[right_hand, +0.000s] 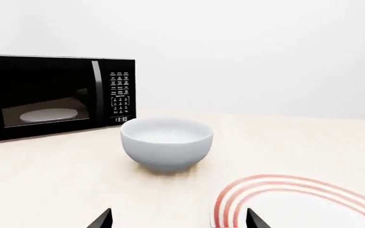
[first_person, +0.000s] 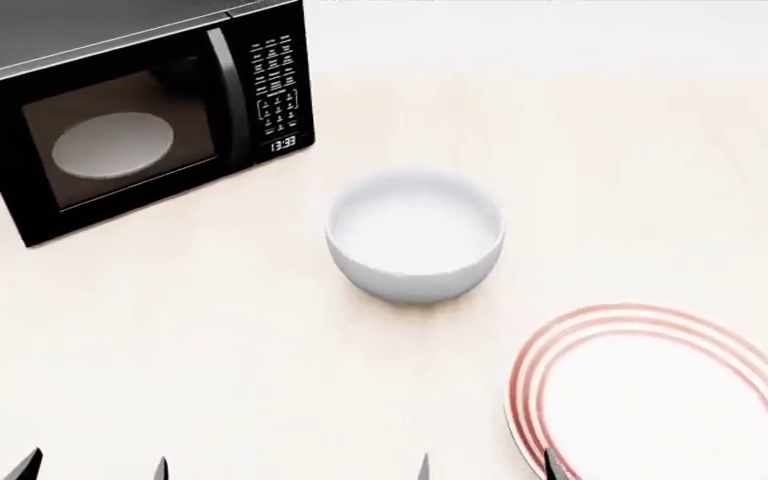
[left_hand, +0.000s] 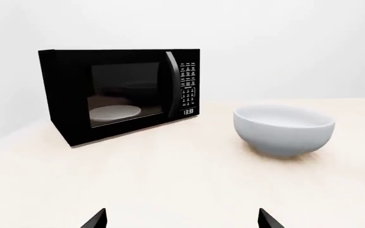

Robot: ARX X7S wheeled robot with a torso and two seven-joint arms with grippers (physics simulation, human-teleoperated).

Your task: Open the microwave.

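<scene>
- Standing at the counter's (first_person: pixel 197 330) far left corner, the microwave (first_person: pixel 131 120) has its door closed.
- Left gripper (first_person: pixel 91 468) and right gripper (first_person: pixel 487 466) are both spread wide, holding nothing.

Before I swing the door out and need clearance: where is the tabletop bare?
Bare in front of the microwave, down to the left gripper, and behind the bowl. Tighter where bowl meets the striped plate, beside the right gripper.
</scene>
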